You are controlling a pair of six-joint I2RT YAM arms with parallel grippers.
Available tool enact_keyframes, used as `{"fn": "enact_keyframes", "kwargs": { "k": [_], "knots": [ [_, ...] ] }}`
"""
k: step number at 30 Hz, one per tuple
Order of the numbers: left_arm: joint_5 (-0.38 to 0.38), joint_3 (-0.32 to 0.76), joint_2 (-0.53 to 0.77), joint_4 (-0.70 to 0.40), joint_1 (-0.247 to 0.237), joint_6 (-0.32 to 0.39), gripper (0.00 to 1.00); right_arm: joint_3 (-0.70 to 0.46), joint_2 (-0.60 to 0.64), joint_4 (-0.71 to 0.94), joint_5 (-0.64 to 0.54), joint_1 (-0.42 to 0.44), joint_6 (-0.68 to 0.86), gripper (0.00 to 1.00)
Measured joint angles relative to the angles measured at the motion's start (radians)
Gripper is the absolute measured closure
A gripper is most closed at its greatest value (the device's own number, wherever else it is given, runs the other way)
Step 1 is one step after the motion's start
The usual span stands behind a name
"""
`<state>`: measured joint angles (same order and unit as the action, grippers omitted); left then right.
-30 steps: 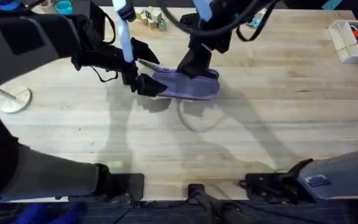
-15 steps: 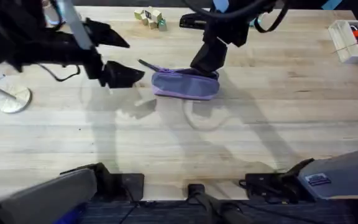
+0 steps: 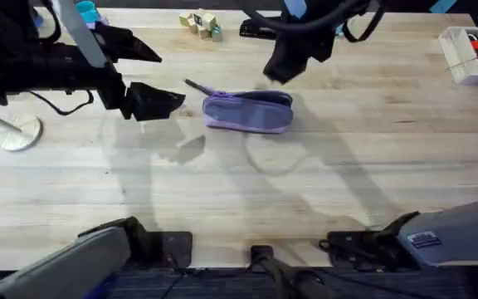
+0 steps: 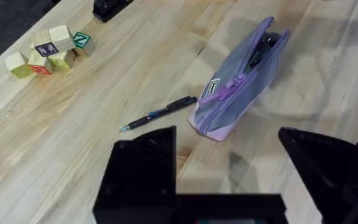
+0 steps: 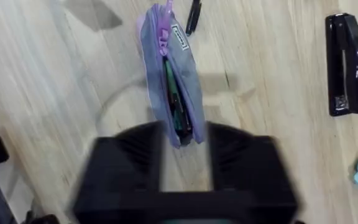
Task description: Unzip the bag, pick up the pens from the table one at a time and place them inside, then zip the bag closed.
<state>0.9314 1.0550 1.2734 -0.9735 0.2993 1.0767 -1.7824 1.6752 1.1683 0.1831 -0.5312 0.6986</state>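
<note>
Bag [image 3: 248, 110] lies mid-table [image 3: 363, 166], bare wood open around it, pen [image 3: 195, 85] just off its left end; left gripper [image 3: 152, 76] spread wide and empty; right gripper [image 5: 185, 162] above bag, apart, empty; right wrist view shows zipper open with pens inside.

The bag [image 4: 238, 87] is soft matt purple cloth. The table [image 3: 347, 166] is smooth pale planked wood. The stapler [image 5: 347, 62] is glossy black, the blocks [image 4: 48, 50] painted wood.
</note>
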Motion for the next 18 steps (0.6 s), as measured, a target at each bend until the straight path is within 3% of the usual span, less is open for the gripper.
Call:
{"fn": "enact_keyframes", "kwargs": {
  "k": [2, 3, 11, 18],
  "knots": [
    [-0.001, 0.0, 0.0, -0.003, 0.0, 0.0, 0.008, 0.0, 0.0, 0.0, 0.0, 0.0, 0.02, 0.9],
    [-0.001, 0.0, 0.0, -0.003, 0.0, 0.0, 0.008, 0.0, 0.0, 0.004, -0.001, 0.0, 0.035, 0.953],
    [-0.012, 0.0, 0.0, -0.003, 0.0, 0.0, 0.008, -0.002, 0.035, 0.011, 0.004, 0.0, 0.114, 0.971],
    [-0.013, 0.0, 0.0, -0.003, 0.0, 0.0, 0.008, -0.002, 0.168, 0.011, 0.004, 0.0, 0.203, 0.971]
  ]
}}
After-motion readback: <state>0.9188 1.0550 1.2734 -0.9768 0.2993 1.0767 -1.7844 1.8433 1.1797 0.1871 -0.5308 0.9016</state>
